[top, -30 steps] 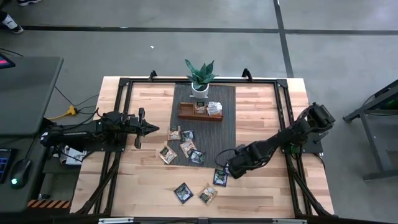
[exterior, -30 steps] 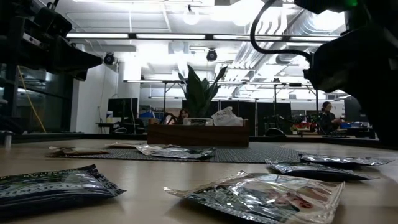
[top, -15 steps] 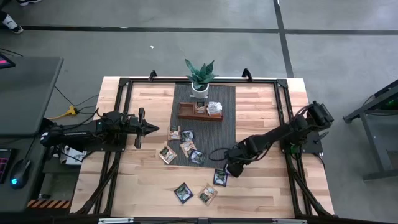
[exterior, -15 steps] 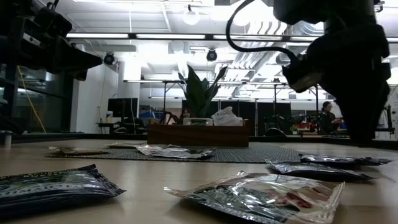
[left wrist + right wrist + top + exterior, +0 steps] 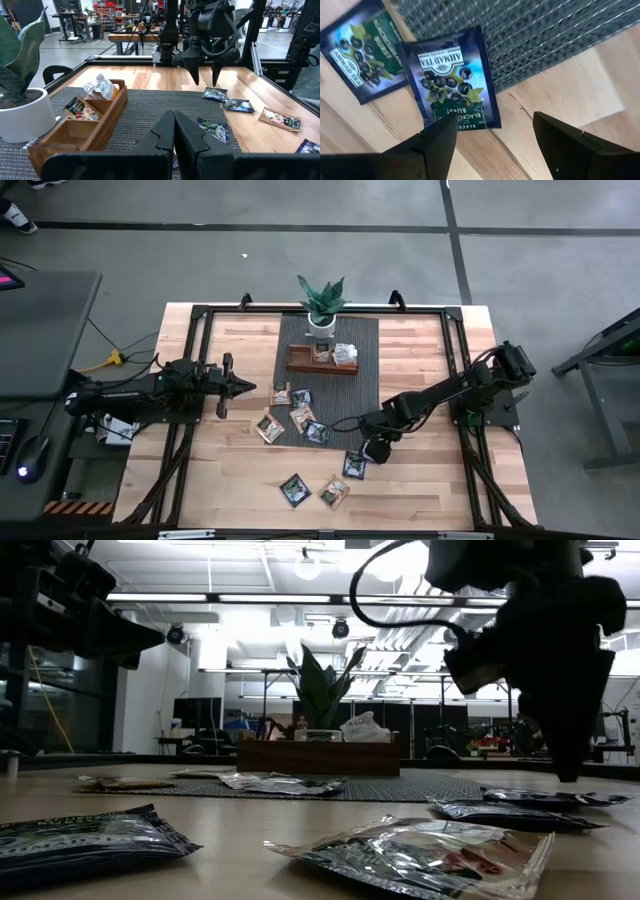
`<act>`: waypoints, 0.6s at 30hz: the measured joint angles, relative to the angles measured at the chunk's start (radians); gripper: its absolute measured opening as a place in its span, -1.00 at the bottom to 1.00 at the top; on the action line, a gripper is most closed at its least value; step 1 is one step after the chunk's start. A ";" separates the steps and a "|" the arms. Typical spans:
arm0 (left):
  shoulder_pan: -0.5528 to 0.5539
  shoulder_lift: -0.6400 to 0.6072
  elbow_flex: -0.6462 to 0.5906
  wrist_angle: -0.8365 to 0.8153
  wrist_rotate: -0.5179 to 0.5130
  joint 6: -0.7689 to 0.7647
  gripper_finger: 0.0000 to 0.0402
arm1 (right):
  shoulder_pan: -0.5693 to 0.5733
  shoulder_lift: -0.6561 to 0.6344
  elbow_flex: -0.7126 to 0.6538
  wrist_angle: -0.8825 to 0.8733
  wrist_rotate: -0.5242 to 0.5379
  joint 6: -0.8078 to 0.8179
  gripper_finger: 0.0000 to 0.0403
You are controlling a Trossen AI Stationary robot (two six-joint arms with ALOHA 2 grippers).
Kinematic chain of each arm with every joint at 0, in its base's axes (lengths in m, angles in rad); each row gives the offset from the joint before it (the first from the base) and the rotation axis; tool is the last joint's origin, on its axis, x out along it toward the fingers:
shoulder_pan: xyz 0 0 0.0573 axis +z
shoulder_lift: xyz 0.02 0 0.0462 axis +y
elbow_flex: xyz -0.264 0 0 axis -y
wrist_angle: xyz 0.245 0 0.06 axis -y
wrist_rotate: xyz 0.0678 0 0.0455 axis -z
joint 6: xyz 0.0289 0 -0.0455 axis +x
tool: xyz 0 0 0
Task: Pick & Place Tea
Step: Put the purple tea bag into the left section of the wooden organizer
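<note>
Small flat tea sachets lie scattered: several on the dark mat (image 5: 302,417), others on the wood near the front edge (image 5: 295,489). My right gripper (image 5: 372,452) is open and points down just above a dark blackcurrant sachet (image 5: 452,75), which lies half on the mat's edge with a second dark sachet (image 5: 362,55) beside it. From the left wrist view the right gripper (image 5: 205,80) hangs over those two sachets (image 5: 215,93). My left gripper (image 5: 236,385) is shut and waits level over the table's left side.
The wooden three-compartment tray (image 5: 300,367) sits at the mat's far end with a few sachets in it, and a potted plant (image 5: 321,305) stands behind it. A black frame (image 5: 455,360) borders the table. Bare wood lies to the right of the mat.
My right arm has drawn in toward the table's left, and its gripper has tipped to point steeply down over the sachets at the mat's near right corner. It has stayed open. The sachets have not moved.
</note>
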 joint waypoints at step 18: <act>0.000 0.000 0.000 0.000 0.000 0.000 -1.00 | 0.000 -0.009 -0.133 0.214 -0.088 0.011 0.27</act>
